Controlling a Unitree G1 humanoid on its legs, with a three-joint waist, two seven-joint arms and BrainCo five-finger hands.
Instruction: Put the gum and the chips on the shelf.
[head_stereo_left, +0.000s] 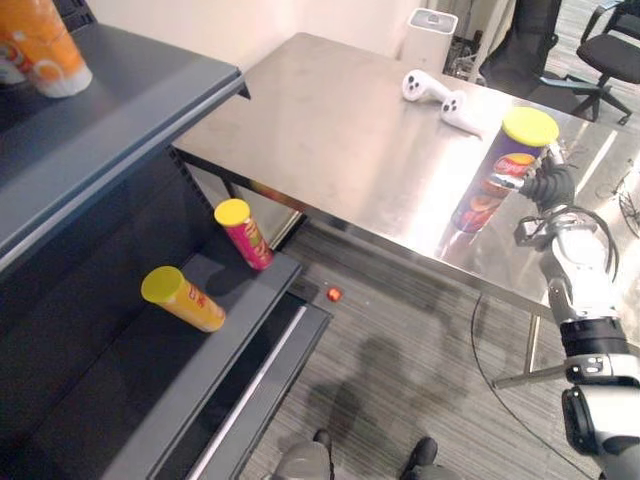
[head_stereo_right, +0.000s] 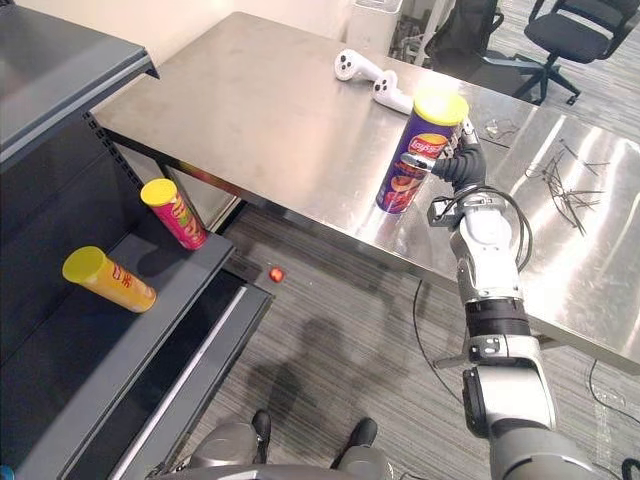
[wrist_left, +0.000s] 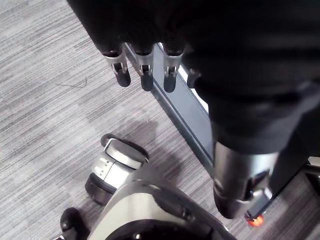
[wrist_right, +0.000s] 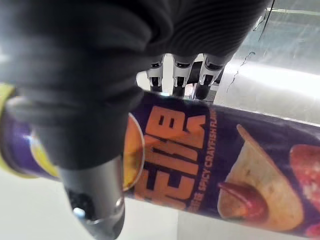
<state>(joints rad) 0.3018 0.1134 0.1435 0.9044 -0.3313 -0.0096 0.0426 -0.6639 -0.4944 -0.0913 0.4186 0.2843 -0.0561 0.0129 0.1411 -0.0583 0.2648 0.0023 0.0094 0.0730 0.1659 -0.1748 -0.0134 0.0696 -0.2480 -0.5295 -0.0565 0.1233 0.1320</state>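
Print stands on the purple can (wrist_right: 215, 150) on the counter (head_stereo_left: 320, 130): large orange letters with a smaller line beside them, seen in the right wrist view. The yellow can (head_stereo_left: 190, 303) and red can (head_stereo_left: 247, 240) on the shelf (head_stereo_left: 170, 390) carry labels too small to read.

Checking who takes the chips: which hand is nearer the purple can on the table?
Right. The right hand is open around the purple can; the left hand hangs low over the floor.

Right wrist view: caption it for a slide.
Right hand open around the purple chips can on the steel table.
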